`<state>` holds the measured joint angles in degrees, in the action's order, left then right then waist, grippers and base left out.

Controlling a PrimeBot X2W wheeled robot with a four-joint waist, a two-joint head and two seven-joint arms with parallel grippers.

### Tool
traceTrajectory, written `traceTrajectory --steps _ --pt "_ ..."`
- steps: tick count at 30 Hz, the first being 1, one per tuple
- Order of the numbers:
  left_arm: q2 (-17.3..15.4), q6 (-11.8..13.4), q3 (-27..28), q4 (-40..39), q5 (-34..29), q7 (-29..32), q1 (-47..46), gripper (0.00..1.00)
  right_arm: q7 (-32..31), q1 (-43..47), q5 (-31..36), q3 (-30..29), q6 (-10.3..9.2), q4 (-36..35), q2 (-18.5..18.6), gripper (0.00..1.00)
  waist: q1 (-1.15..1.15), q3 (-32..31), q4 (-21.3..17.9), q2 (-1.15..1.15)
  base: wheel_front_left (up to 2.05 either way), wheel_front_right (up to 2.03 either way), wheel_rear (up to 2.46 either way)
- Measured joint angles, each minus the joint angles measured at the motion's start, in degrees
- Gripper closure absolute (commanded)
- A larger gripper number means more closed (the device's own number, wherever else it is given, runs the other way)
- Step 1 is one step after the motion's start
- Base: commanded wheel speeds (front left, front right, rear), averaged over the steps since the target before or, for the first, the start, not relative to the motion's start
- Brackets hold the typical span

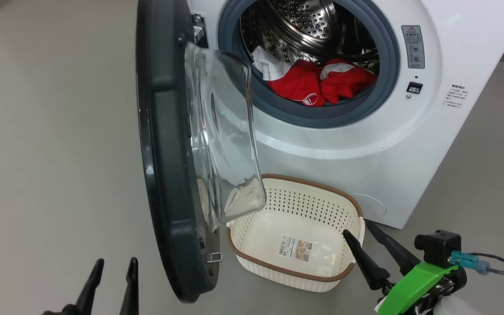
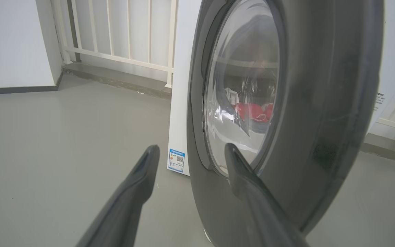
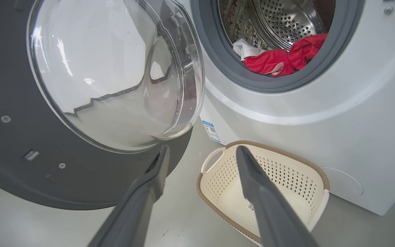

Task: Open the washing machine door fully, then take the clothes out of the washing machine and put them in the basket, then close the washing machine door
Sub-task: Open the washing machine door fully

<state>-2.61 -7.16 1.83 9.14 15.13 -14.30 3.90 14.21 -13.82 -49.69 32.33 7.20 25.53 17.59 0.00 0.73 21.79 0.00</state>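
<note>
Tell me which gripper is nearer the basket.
Right. The right gripper, jaws open, sits at the near right corner of the basket; the left gripper is beyond the washing machine door, on its outer side, away from the basket.

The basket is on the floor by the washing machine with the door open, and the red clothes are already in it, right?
No. The basket holds only its paper label. The red clothes lie inside the washing machine, in its drum, as the head view shows. The basket does sit on the floor by the machine, and the door is open.
</note>
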Motion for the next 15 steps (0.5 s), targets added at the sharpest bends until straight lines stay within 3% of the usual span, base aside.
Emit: traceTrajectory --steps 8,15 --pt "0.01 0.0 0.07 -0.02 -0.01 0.0 -0.03 0.0 0.01 3.61 12.01 -9.38 0.0 -3.65 -3.38 0.0 0.0 0.35 -0.18 0.0 0.0 0.0 0.0" --pt "0.02 0.0 0.16 -0.12 -0.01 0.0 -0.04 0.0 0.25 6.51 16.29 -14.77 0.0 -6.21 -5.48 0.0 0.0 0.22 -0.22 0.0 0.0 0.0 0.0"
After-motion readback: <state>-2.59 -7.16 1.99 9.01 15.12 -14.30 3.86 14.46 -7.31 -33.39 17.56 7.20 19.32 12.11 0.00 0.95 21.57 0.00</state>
